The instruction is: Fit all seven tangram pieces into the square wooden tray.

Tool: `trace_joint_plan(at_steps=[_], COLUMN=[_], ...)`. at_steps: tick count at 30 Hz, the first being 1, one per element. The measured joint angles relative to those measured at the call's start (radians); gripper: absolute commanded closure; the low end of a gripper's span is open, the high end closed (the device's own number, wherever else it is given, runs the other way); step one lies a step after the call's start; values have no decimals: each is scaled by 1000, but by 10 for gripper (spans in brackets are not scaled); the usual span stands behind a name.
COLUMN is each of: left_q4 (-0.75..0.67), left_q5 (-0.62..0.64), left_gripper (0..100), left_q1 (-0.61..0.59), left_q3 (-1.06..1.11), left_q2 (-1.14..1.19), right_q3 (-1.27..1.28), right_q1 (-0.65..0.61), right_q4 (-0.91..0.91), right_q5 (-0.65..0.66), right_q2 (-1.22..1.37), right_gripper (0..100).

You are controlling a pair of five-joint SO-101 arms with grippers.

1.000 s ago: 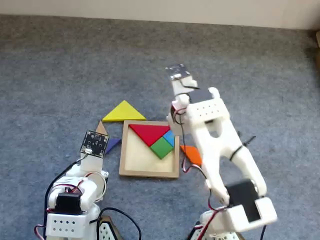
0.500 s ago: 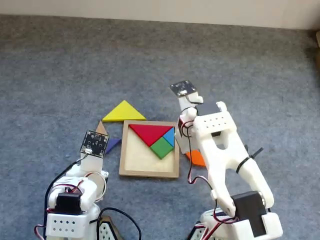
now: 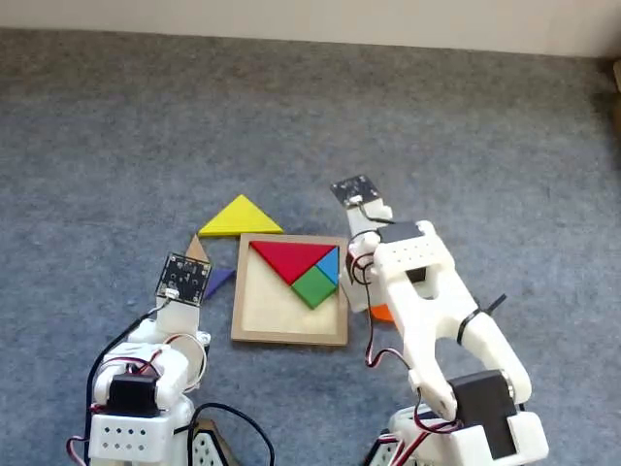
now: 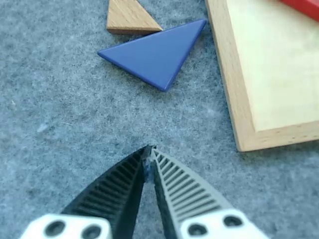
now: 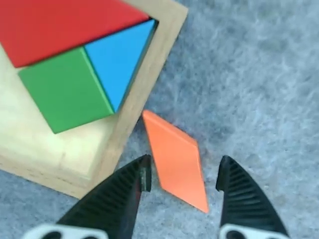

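orange parallelogram (image 5: pixel 175 158) lies under the right gripper (image 5: pixel 184 163), jaws spread, empty; overhead its arm (image 3: pixel 427 291) hides most; left gripper (image 4: pixel 148 151) pinched shut, empty.

Right arm hides most of the orange parallelogram (image 3: pixel 382 313) in the high view; ahead of the left gripper (image 4: pixel 148 151), the wooden tray (image 4: pixel 232 74) and its red triangle (image 4: pixel 304 6) are cut off at the edge.

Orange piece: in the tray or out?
Out. The orange piece lies flat on the carpet beside the tray, with the right gripper open around it, not yet gripped.
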Motion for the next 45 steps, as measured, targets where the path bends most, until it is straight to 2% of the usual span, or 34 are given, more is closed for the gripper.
trace_joint_plan(at_steps=[26, 38, 45], left_q4=[0, 0, 0], left_q5=[0, 0, 0], left_gripper=[995, 995, 995], left_q1=[0, 0, 0], left_q3=[0, 0, 0], left_q2=[0, 0, 0], right_q3=[61, 64, -58], right_q1=[0, 29, -114], right_q4=[-71, -92, -249], right_q5=[5, 5, 3], right_q2=[63, -213, -147], right_gripper=[785, 785, 785])
